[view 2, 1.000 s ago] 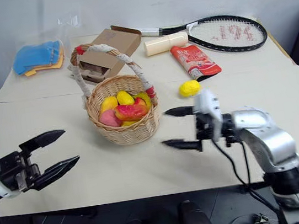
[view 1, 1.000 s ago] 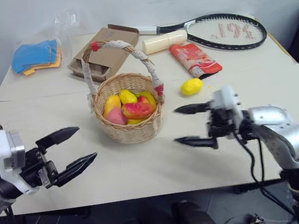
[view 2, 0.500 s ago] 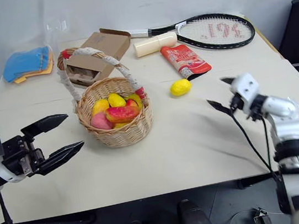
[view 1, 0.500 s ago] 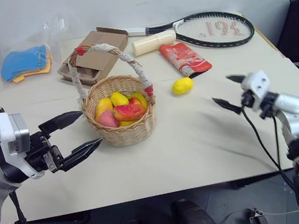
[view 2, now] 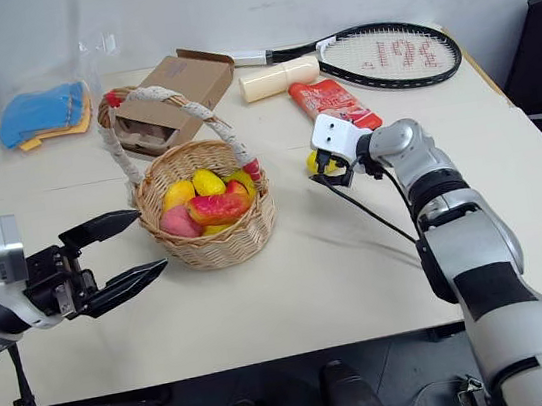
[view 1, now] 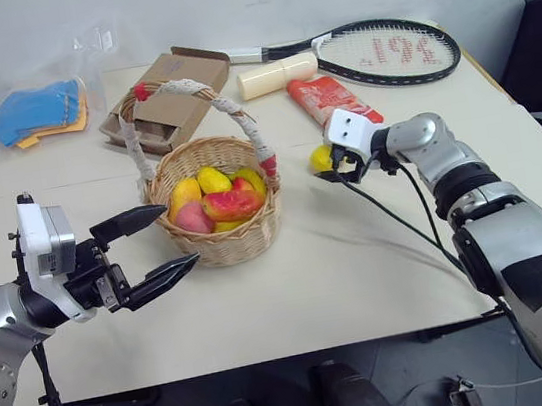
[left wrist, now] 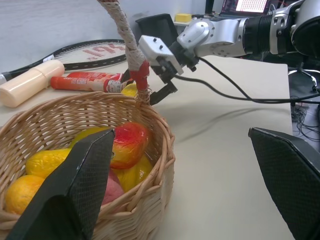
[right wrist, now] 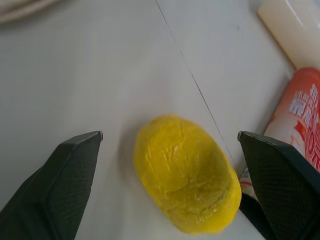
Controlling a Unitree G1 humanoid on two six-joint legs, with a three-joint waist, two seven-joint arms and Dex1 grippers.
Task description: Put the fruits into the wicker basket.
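A: Where is the yellow toy lemon (right wrist: 186, 175) seen?
B: On the pale surface (view 1: 359, 251), beside the red foil packet (view 1: 333, 103), between the spread fingers of the right pincer (view 1: 332, 166), untouched.
A: And the round tan wicker basket (view 1: 221, 240)?
B: Filled with toy fruits (view 1: 220, 198); the left pincer (view 1: 146, 246) is held apart beside it.

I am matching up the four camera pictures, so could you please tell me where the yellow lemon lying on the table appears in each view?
Left eye view: lemon beside the right gripper, right of the wicker basket.
Right eye view: lemon peeks out beside that gripper.
Left wrist view: lemon past the basket's rim, by the handle's red end.
Right wrist view: lemon between the open fingers.
Shared landmark: red foil packet.
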